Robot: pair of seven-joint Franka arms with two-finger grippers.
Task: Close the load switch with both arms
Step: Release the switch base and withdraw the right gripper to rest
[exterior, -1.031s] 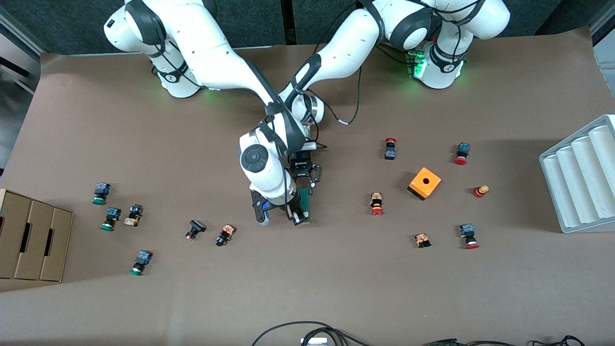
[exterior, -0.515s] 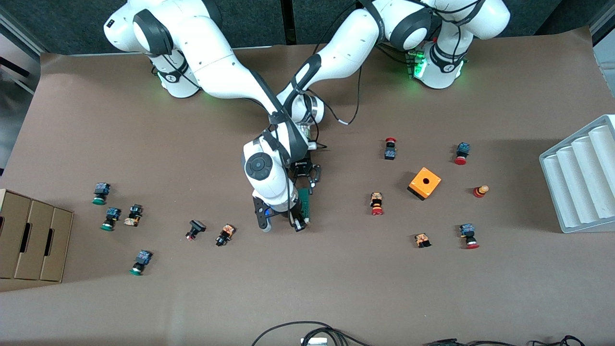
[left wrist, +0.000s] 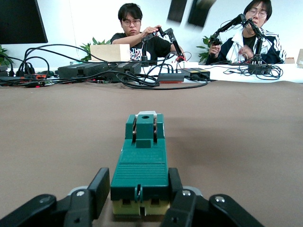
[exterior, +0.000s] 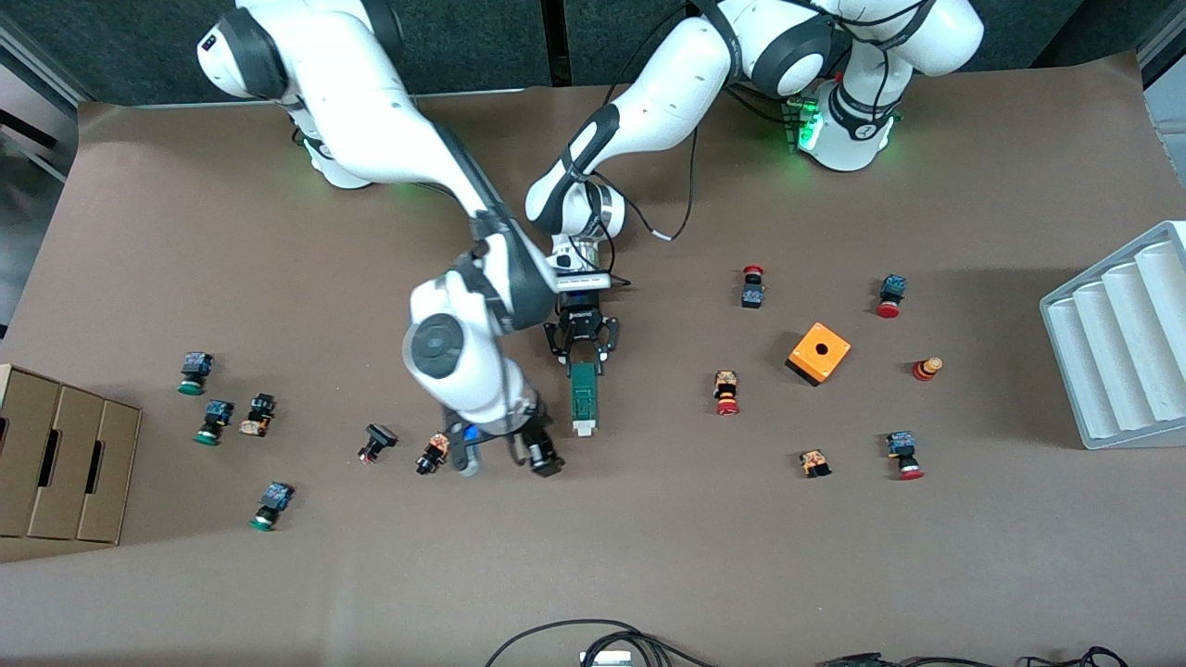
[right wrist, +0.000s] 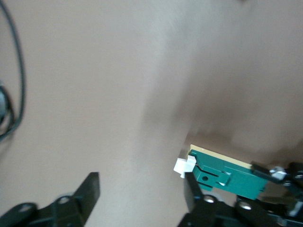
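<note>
Load switch: the load switch (exterior: 583,398) lies flat on the table (exterior: 649,556), mid-table, between the orange box (exterior: 819,353) and the black push button (exterior: 376,442); its white tab (exterior: 583,429) points toward the front camera.
Left gripper: the left gripper (left wrist: 140,195) is clamped on the switch's end away from the tab, one finger on each long side, body held square.
Right gripper: the right gripper (exterior: 505,454) has its fingers spread and holds nothing; it is well above the table, moving up and away from the switch's tab end, toward the black push button.
Step in hand (judged): the right arm appears to be letting go and clearing off after working the tab end.
How to do it well: keep the left clamp firm so the switch does not skid or twist; take the right gripper up and away without a finger catching the tab.
Risk: a brush at the tab could shift the switch in the left fingers.
Check: tab looks seated at the end face in the left wrist view; whether fully closed, cannot tell.
</note>
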